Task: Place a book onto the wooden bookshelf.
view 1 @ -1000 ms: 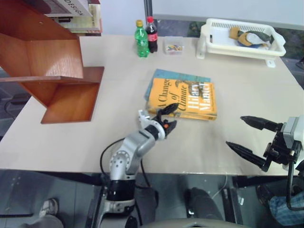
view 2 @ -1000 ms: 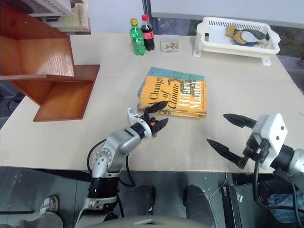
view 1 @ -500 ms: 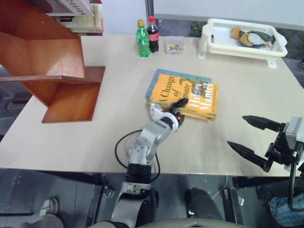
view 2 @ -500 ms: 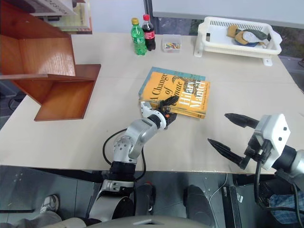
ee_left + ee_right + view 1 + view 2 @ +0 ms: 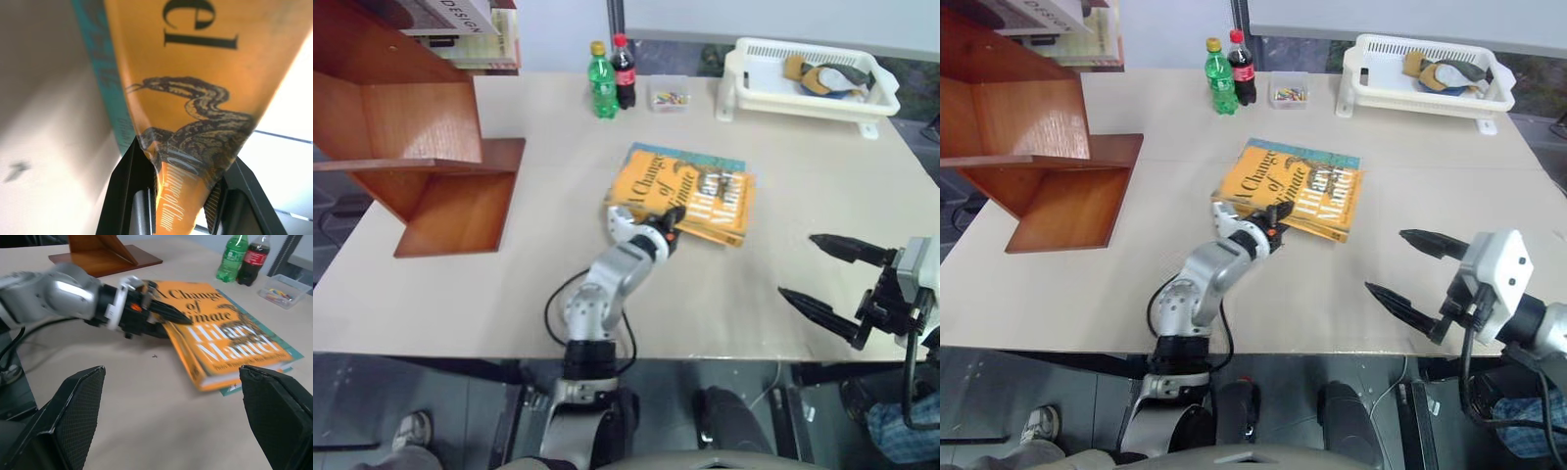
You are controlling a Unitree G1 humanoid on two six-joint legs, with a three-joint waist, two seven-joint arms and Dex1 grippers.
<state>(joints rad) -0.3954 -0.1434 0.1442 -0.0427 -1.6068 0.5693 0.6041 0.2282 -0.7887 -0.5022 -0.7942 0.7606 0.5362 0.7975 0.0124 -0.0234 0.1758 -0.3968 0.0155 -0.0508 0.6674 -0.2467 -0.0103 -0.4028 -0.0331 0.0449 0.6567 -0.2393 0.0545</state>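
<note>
The book (image 5: 697, 193), thick and orange-yellow with "A Change of Climate" on its cover, lies mid-table on top of a teal-blue book (image 5: 683, 154). My left gripper (image 5: 666, 221) is shut on the book's near left corner; the left wrist view has the orange cover (image 5: 195, 98) pinched between the two black fingers (image 5: 133, 196). The wooden bookshelf (image 5: 421, 137), reddish-brown with slanted boards, stands at the table's far left. My right gripper (image 5: 797, 264) hovers open over the table's near right edge, apart from the book, its fingers (image 5: 63, 431) spread wide.
A green bottle (image 5: 602, 82) and a cola bottle (image 5: 625, 73) stand at the back, beside a small clear box (image 5: 671, 95). A white basket (image 5: 808, 76) with items sits at the back right. Books (image 5: 460, 20) rest on the shelf's upper board.
My left gripper has reached forward onto the book's near corner and gone from open to shut on it. The right gripper has kept still.
</note>
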